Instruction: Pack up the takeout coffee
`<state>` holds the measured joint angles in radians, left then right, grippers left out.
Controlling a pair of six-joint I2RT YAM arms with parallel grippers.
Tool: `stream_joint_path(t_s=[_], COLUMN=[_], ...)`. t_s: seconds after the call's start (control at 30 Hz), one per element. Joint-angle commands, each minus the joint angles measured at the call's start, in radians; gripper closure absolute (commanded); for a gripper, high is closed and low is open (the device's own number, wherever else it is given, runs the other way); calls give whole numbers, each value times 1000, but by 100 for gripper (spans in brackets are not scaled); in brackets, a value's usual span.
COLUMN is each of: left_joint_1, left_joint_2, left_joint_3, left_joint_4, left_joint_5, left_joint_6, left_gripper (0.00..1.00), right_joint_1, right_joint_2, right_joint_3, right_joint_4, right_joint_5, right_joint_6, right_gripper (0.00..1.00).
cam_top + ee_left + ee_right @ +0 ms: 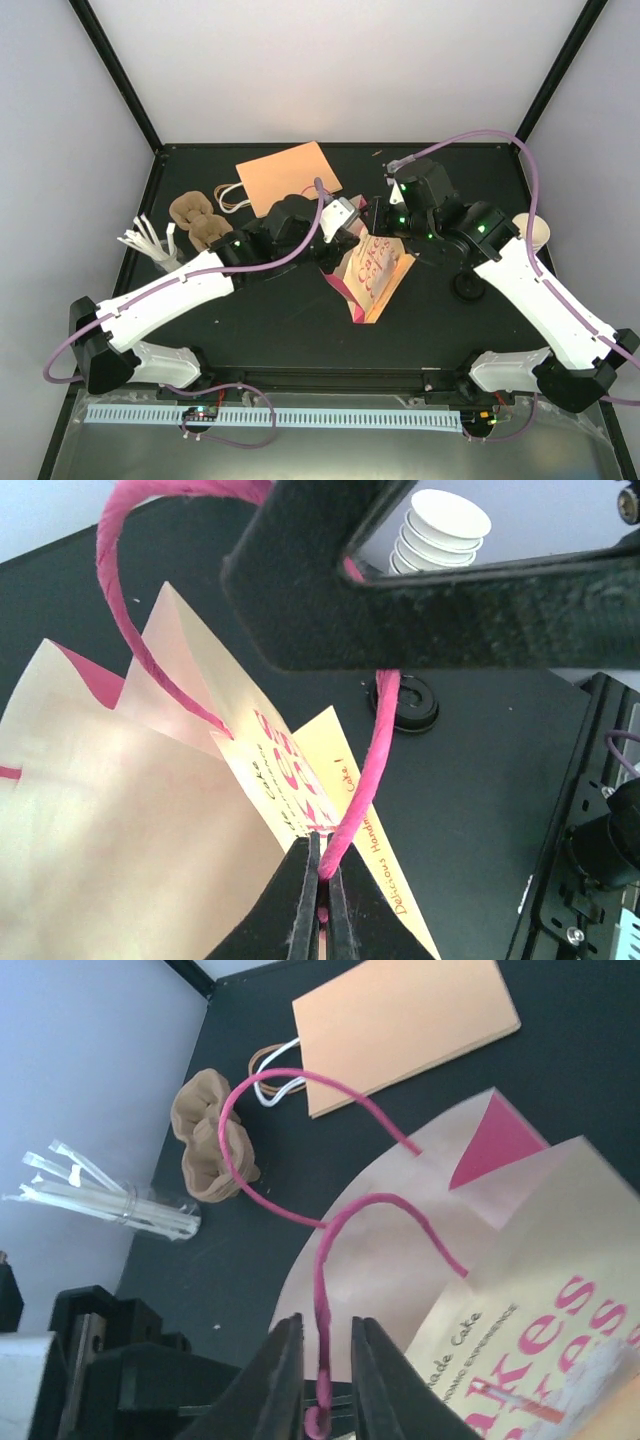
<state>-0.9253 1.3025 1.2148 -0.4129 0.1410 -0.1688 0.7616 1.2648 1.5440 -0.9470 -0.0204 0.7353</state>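
I have one stack of paper cups in sight, standing upright at the right edge of the counter, well apart from both grippers. It is cream-white, and in the left wrist view its wall is ribbed like stacked rings under a pale round top. I cannot make out its lower part.

There are two bags. The printed bag [372, 275], cream with pink lettering, sits mid-counter with its mouth spread. The orange bag [288, 175] lies flat toward the far edge.

The printed bag has two cord handles. The left gripper [320, 848] has its fingers pressed together on the pink handle [378, 740]. The right gripper [325, 1335] has its fingers slightly apart, with the other pink handle [345, 1215] running down between them. I see no pinch on it.

By the left edge are one pulp carrier [200, 220] and one bundle of white sticks [150, 240] just beside it. One black ring [467, 288] lies between the printed bag and the cups.
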Motion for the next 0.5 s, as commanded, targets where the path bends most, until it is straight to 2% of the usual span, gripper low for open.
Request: stream_joint_path(t_s=[0.0, 0.07, 0.27, 0.37, 0.47], left_joint_1=[-4, -3, 15, 28, 38], left_joint_2=[-14, -16, -76, -95, -114], left_joint_3=[5, -15, -57, -75, -92], left_joint_4=[-6, 10, 38, 51, 66], left_joint_5=[-46, -51, -50, -32, -17], left_joint_6=[-15, -30, -95, -126, -149], left_gripper=[98, 99, 98, 98, 99], right_joint_1=[-4, -5, -6, -7, -7], right_joint_2=[-37, -61, -149, -208, -285], right_joint_3=[-23, -48, -125, -179, -255], right_joint_4=[40, 55, 76, 76, 97], right_joint_5=[84, 89, 133, 163, 169], right_joint_6=[-61, -102, -147, -167, -195], right_gripper=[76, 65, 61, 41, 32])
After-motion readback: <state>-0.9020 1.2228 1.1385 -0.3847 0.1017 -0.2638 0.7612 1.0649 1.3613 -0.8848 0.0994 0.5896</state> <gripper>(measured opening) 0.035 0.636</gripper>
